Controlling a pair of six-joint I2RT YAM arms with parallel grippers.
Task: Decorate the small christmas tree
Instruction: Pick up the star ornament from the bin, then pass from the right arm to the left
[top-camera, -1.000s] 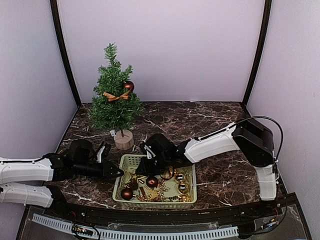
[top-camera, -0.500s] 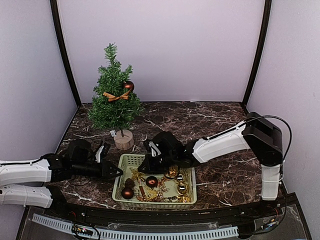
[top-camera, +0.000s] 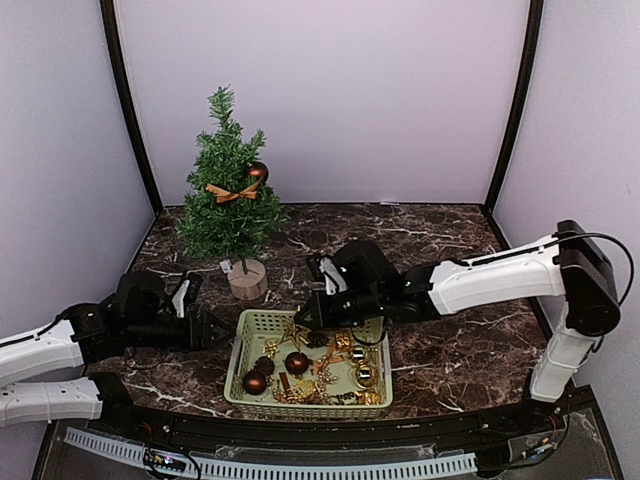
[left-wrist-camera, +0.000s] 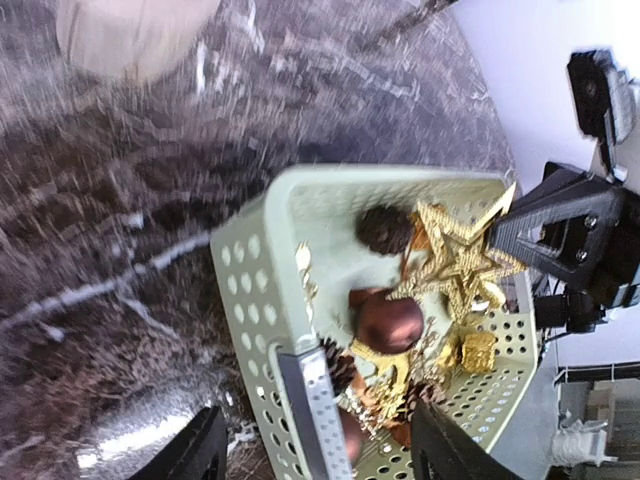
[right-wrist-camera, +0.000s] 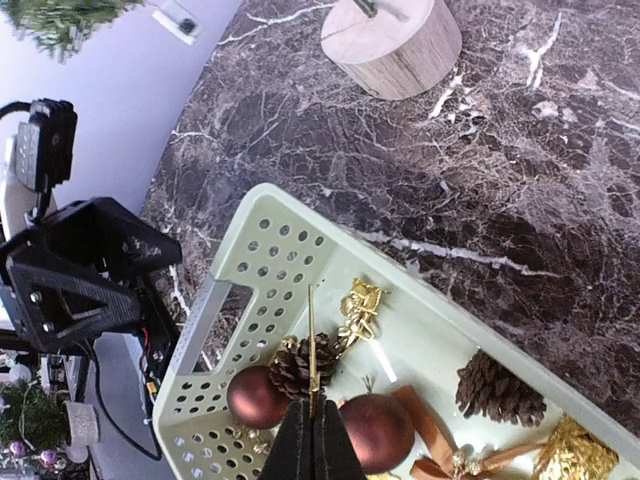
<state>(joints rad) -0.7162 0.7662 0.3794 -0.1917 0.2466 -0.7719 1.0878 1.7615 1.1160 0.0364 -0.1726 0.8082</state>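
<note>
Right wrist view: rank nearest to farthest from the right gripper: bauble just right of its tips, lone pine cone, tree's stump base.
1. Bauble: in the basket, just right of the right gripper, shut on the gold star.
2. Lone pine cone: farther right in the basket.
3. Stump base: on the table, top of view.
</note>
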